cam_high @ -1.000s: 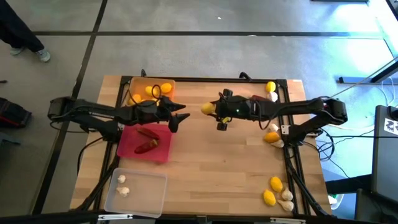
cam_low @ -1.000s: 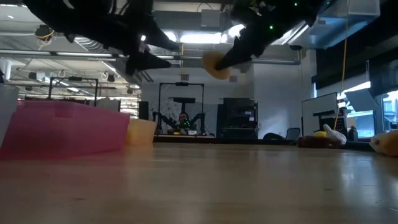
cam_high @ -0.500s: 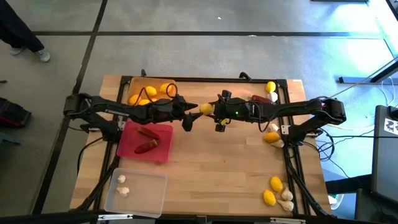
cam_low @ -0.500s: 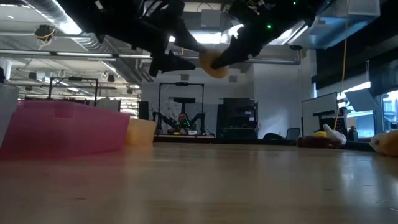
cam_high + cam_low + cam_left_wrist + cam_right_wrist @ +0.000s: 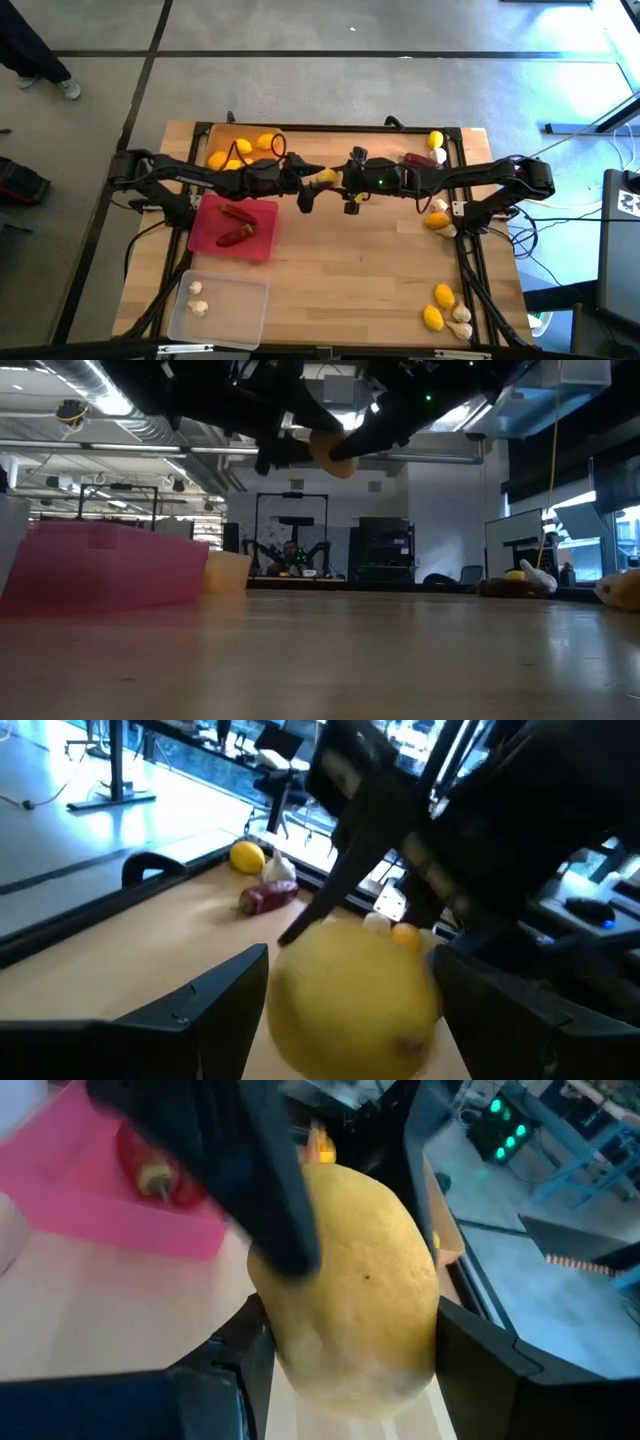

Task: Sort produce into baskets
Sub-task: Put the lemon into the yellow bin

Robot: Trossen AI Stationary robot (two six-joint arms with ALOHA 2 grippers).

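Observation:
A yellow lemon [image 5: 324, 178] hangs in the air over the middle of the table, held by my right gripper [image 5: 336, 180], which is shut on it. My left gripper [image 5: 308, 183] is open. Its two fingers [image 5: 200, 1010] stand on either side of the same lemon [image 5: 350, 995]; I cannot tell whether they touch it. The orange basket [image 5: 215, 135] at the far left holds several lemons. The red-pink basket [image 5: 205, 238] holds two dark red peppers [image 5: 238, 215]. The clear basket [image 5: 235, 318] at the near left holds garlic bulbs [image 5: 197, 300]. My right gripper pinches the lemon's two opposite sides [image 5: 420, 1320] between its two fingers [image 5: 480, 1355]. The fingers come about level from the table's right. The lemon [image 5: 328, 452] is lifted well clear of the table.
Loose produce lies along the table's right side: a lemon [image 5: 434, 140], a pepper [image 5: 415, 160] and garlic at the far right, a lemon [image 5: 437, 220] by the right arm's base, and lemons [image 5: 438, 306] with garlic at the near right corner.
My left gripper has gone toward the table's right, away from the orange basket and up to the lemon, and its open fingers now stand around it. My right gripper has carried the lemon a little toward the table's left.

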